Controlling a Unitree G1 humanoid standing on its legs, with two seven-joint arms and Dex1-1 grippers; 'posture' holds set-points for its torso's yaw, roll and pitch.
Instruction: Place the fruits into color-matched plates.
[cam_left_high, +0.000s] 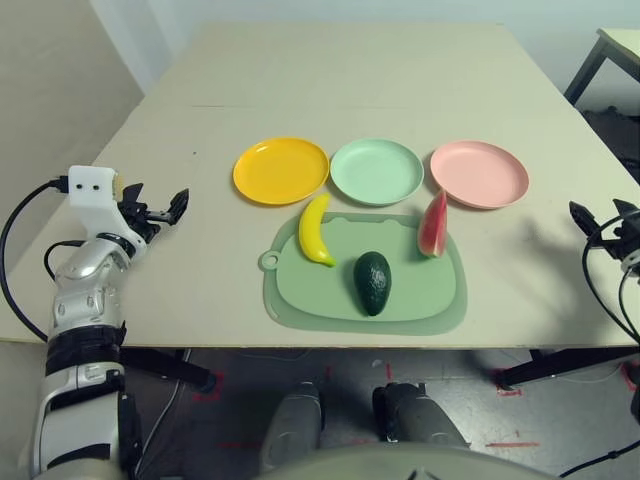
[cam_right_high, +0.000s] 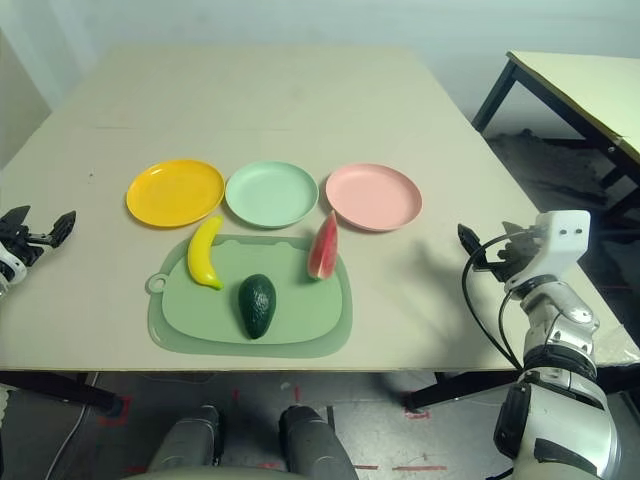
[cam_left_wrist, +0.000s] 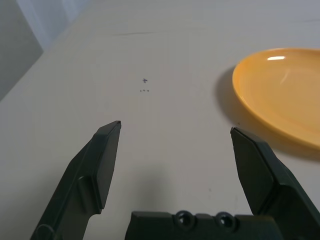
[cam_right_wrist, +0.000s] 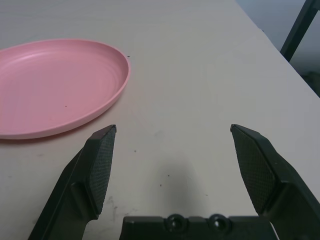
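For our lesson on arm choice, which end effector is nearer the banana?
Left. The left end effector is open, off to the banana's left; the right end effector is farther off, right beyond the watermelon wedge.

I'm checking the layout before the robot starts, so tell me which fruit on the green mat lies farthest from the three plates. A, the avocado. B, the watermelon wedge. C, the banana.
A: the avocado lies nearer the table's front edge, while the banana and watermelon wedge reach up toward the plates.
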